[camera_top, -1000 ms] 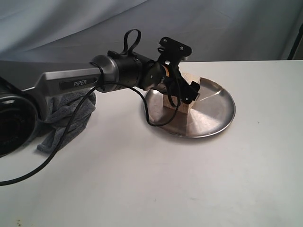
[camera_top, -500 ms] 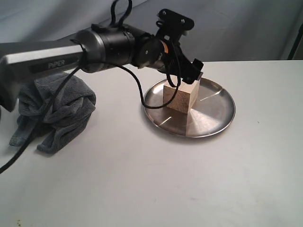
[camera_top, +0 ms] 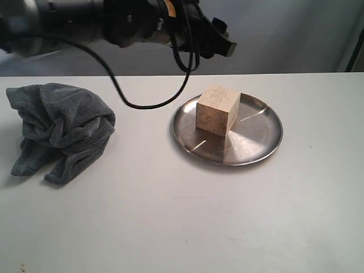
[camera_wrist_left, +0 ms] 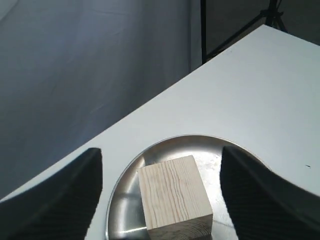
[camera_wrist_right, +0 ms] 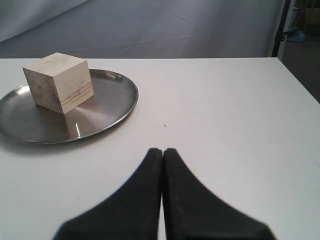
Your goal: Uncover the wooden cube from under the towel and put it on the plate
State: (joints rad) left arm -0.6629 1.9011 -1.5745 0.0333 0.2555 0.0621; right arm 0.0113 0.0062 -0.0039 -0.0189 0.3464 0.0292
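Holding the left gripper point(camera_wrist_left: 160, 149) spread wide and empty, raised clear above the wooden cube point(camera_top: 216, 110). Resting that cube on the plate point(camera_top: 261, 135), off-centre. Showing the towel point(camera_top: 60, 128) heaped well apart on the table point(camera_top: 170, 227); pressing the fingers of the right gripper point(camera_wrist_right: 162, 151) together, empty.

left claw point(camera_top: 223, 46) risen off wooden cube point(camera_top: 216, 110), now high above plate point(camera_top: 256, 142), jaws apart

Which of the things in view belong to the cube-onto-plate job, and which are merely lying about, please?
Belonging to the job:
wooden cube, resting on the plate
towel, heaped aside
left claw, open

Not part of the job:
right claw, shut
black cable
grey backdrop
table
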